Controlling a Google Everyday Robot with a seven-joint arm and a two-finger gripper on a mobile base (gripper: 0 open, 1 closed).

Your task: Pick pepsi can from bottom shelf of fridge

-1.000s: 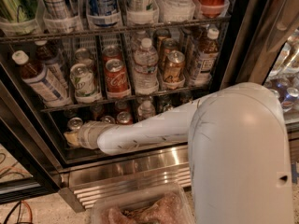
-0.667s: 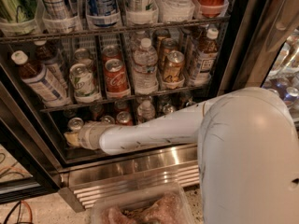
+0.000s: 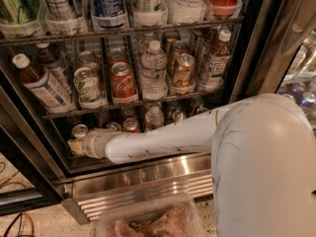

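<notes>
Camera view: gripper point(image 3: 75, 146), cream and blunt-ended, sits at the left end of the bottom shelf point(image 3: 94, 163) of the fridge point(image 3: 256, 43); can't tell whether it's open or closed. The pepsi can point(image 3: 79, 131) is just above its tip, only the round silver top showing. Behind that is the smooth, scuffed white forearm point(image 3: 158, 137). Dark wire rack, ribbed stainless grille point(image 3: 148, 186) below. Gripper position unchanged from 0.7 s ago.

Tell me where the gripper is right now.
In the camera view, the gripper sits at the left end of the bottom shelf, just below a silver-topped can.
</notes>
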